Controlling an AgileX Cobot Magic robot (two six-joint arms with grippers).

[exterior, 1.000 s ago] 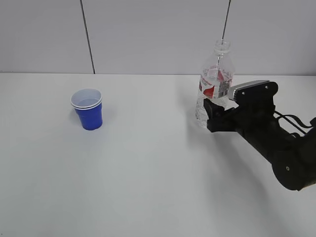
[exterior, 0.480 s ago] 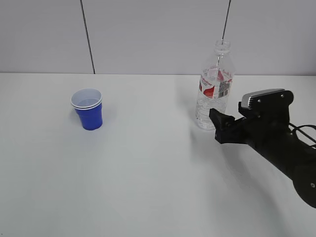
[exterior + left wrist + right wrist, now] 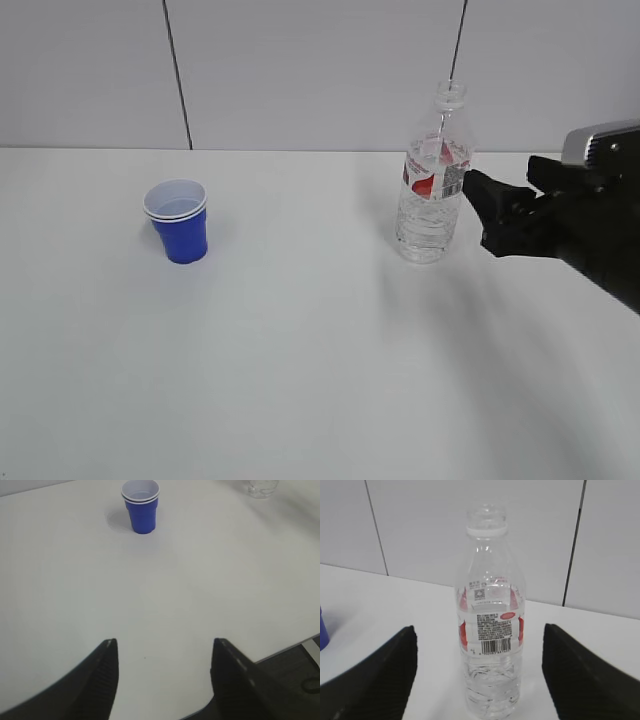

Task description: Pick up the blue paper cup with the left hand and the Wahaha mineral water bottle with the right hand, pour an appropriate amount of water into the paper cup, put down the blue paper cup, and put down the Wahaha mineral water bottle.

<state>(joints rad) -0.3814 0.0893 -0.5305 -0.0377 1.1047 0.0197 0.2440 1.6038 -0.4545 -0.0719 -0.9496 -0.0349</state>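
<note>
Exterior view: we see the tall clear ribbed plastic bottle [image 3: 434, 178], capless with a red and white label, standing upright on the white table [image 3: 300, 370], with clear water [image 3: 424, 235] in its lower part. Well apart to its left stands the small deep blue paper cup [image 3: 178, 220], white inside with a doubled white rim.

The bulky black right gripper [image 3: 500, 215] sits just right of the bottle, not touching it. From its wrist view we see its jaws spread wide, the bottle [image 3: 490, 625] ahead of them but ungripped.

From the left wrist view, the black left gripper [image 3: 162, 655] has its jaws spread over bare table, empty, with the cup [image 3: 141, 506] far ahead.
</note>
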